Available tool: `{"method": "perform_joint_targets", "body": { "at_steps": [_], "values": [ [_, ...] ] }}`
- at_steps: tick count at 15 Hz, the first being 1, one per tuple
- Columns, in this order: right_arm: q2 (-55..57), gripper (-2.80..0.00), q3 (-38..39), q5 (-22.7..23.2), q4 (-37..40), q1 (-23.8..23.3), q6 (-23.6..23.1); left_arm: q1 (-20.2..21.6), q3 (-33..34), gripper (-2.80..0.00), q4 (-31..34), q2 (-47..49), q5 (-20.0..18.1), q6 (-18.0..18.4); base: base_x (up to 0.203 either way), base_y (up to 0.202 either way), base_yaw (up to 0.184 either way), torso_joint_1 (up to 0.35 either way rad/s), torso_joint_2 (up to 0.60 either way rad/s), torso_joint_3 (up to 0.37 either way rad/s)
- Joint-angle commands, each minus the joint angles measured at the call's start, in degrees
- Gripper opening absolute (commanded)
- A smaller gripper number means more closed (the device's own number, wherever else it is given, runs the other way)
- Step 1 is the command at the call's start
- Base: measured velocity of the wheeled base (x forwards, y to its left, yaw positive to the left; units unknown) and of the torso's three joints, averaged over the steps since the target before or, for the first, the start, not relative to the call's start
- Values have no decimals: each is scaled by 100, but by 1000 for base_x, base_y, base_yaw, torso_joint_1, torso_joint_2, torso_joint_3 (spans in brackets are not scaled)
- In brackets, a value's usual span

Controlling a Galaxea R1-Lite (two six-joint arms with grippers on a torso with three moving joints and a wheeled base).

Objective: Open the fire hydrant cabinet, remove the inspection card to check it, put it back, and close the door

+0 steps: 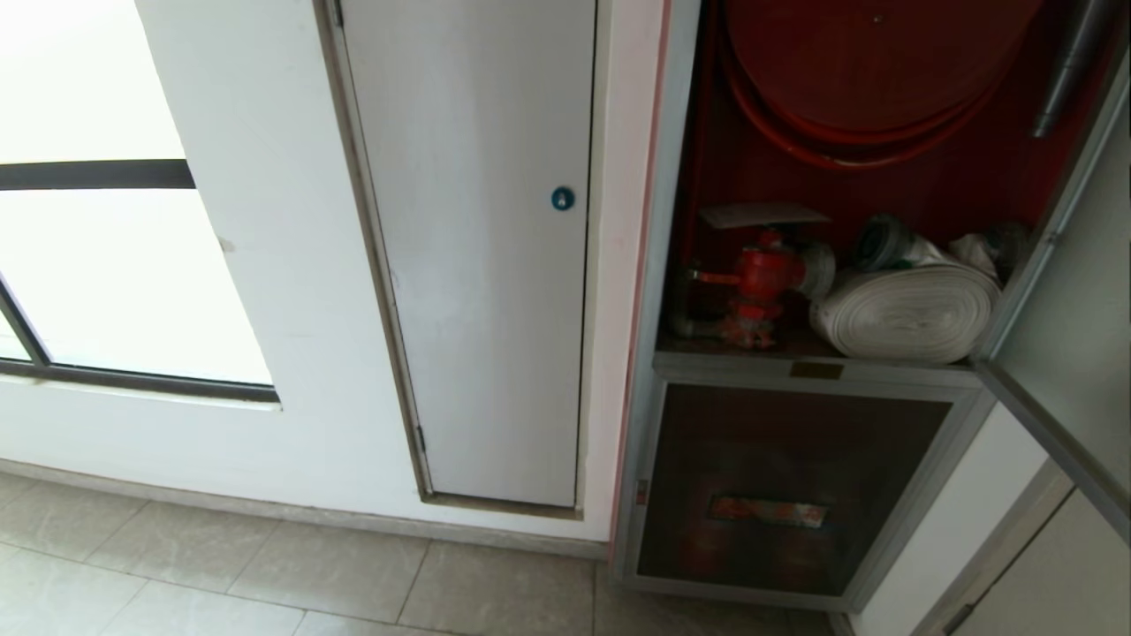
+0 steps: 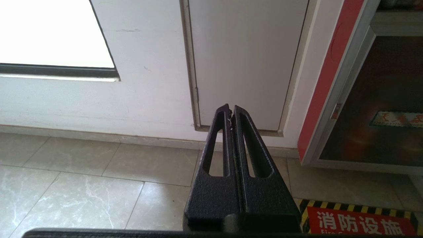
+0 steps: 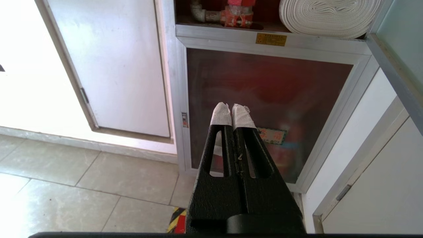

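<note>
The fire hydrant cabinet [image 1: 658,265] stands open, showing its red interior with a red hose reel [image 1: 875,71], a red valve [image 1: 760,283] and a white rolled hose [image 1: 910,314]. The pale inspection card [image 1: 762,215] lies flat on top of the valve. The door [image 1: 1082,336] is swung out to the right. Neither arm shows in the head view. My right gripper [image 3: 232,107], its tips wrapped in white tape, is shut and empty, low in front of the cabinet's dark lower panel [image 3: 264,109]. My left gripper [image 2: 230,109] is shut and empty, low over the floor.
A plain pale grey panel [image 1: 486,265] with a blue round lock [image 1: 562,199] is set in the wall left of the cabinet. A window [image 1: 106,265] lies further left. A red floor sign with a striped border [image 2: 360,224] lies before the cabinet.
</note>
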Motion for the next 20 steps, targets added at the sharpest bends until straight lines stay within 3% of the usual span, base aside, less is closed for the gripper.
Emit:
{"method": "perform_joint_targets", "body": {
  "at_steps": [1, 20],
  "values": [
    [9, -280, 9, 3, -4, 6, -2, 1, 1, -280, -1, 7, -2, 1, 0, 0, 0, 0, 0, 0],
    [9, -280, 9, 3, -4, 8, -2, 1, 1, -280, 8, 7, -2, 1, 4, 0, 0, 0, 0, 0]
  ]
}}
